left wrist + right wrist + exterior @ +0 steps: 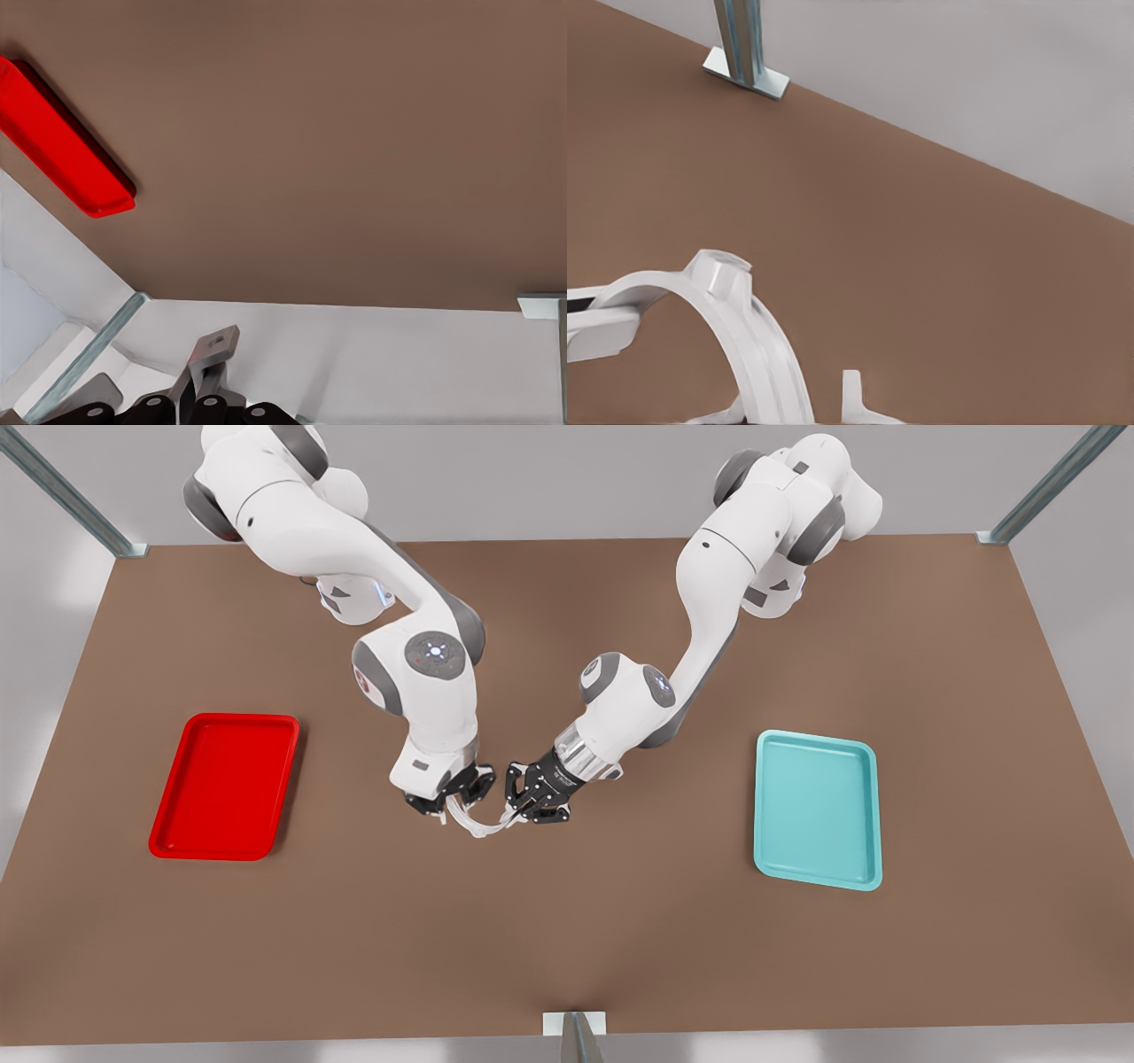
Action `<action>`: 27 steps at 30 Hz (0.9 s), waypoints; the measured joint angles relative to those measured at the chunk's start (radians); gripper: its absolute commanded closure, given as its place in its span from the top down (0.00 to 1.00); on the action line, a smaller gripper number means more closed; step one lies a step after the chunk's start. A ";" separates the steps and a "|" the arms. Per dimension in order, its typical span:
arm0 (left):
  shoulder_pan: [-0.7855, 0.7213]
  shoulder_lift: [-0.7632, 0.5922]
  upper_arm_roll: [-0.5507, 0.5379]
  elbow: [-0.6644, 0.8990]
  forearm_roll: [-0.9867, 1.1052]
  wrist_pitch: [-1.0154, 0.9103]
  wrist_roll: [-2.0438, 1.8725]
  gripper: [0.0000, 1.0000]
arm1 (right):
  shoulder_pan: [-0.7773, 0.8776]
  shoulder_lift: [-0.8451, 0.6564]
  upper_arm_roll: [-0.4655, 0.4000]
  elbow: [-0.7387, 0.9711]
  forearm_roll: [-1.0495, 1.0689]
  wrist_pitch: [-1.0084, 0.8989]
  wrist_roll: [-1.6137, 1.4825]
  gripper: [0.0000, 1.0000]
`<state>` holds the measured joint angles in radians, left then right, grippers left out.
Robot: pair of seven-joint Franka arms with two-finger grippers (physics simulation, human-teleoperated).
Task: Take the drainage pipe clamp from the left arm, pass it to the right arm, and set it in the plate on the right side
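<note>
The drainage pipe clamp (479,826) hangs above the table (567,939), bridging the two grippers. The left gripper (524,808) is closed on the end nearest it, its jaws drawn narrow on the strap. The right gripper (450,797) sits at the other end, with the arch close under its wrist; I cannot tell whether it has taken hold. Holding the clamp by one tab probably leaves the other free for the handover. Beyond the right gripper, on its outer side and well apart, lies the red plate (226,784), the goal. Far to the outer side of the left gripper lies a teal tray (817,808)
</note>
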<state>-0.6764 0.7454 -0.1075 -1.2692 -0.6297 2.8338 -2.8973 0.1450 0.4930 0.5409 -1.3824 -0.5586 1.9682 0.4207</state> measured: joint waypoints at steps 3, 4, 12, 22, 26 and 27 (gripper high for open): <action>-0.003 0.000 0.001 0.000 0.002 0.000 0.000 1.00 | 0.001 0.005 0.000 0.000 -0.010 0.001 -0.036 0.21; -0.005 0.000 0.001 0.000 0.003 0.001 0.000 1.00 | 0.000 0.006 0.000 0.000 -0.013 0.001 -0.045 0.21; -0.001 -0.008 0.004 0.000 0.008 0.001 0.000 1.00 | -0.007 0.008 0.000 -0.001 -0.019 0.004 -0.105 0.21; 0.361 -0.128 0.000 0.003 0.107 -0.499 0.141 1.00 | -0.563 0.003 0.288 -0.206 0.057 0.016 -0.153 0.21; 0.476 -0.176 0.005 0.003 0.367 -0.768 0.454 1.00 | -0.881 0.005 0.406 -0.339 0.096 0.066 -0.185 0.21; 0.504 -0.211 0.006 0.001 0.416 -0.825 0.552 1.00 | -0.967 0.005 0.441 -0.360 0.101 0.075 -0.199 0.21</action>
<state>-0.1722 0.5339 -0.1016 -1.2680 -0.2136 2.0088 -2.3449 -0.8219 0.4981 0.9823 -1.7428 -0.4572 2.0436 0.2219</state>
